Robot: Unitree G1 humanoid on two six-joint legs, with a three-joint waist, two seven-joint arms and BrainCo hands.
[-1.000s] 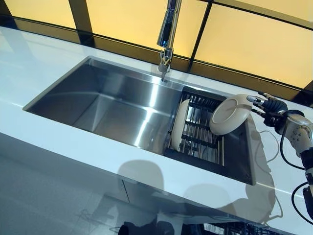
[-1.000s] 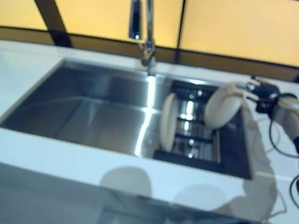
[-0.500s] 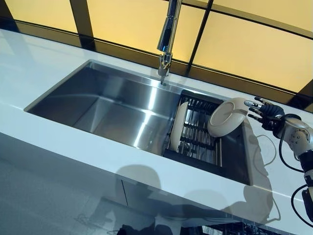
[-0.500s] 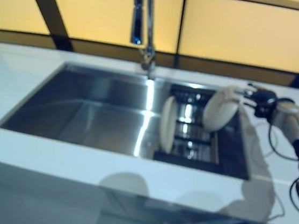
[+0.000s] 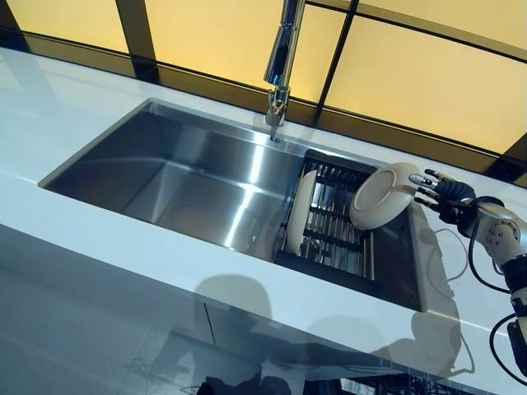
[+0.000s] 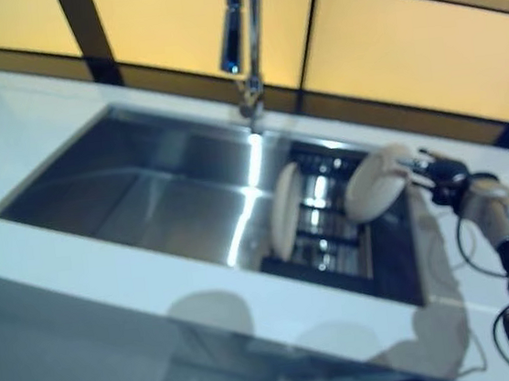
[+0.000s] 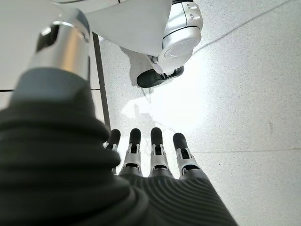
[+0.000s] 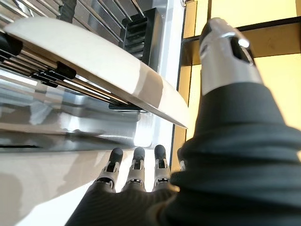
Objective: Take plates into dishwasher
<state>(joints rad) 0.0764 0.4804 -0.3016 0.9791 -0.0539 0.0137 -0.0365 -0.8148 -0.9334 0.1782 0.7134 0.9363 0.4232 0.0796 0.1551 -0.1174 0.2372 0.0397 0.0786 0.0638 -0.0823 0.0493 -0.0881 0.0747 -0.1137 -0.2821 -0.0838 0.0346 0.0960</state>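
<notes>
A white plate (image 5: 384, 195) hangs tilted over the right end of the dish rack (image 5: 338, 226), its rim close to the right hand (image 5: 442, 192); the right wrist view shows the spread fingers (image 8: 136, 165) near the rim, but how the rim lies to the thumb and fingers is unclear, in the head views too; a second plate (image 5: 301, 208) stands upright in the rack's left side; the rack sits in the right part of the steel sink (image 5: 189, 177), under the tap (image 5: 282, 62), set in the white desk (image 5: 123, 247); only the left wrist view shows the left hand (image 7: 150, 155), fingers straight, holding nothing, above the floor (image 7: 235, 108).
</notes>
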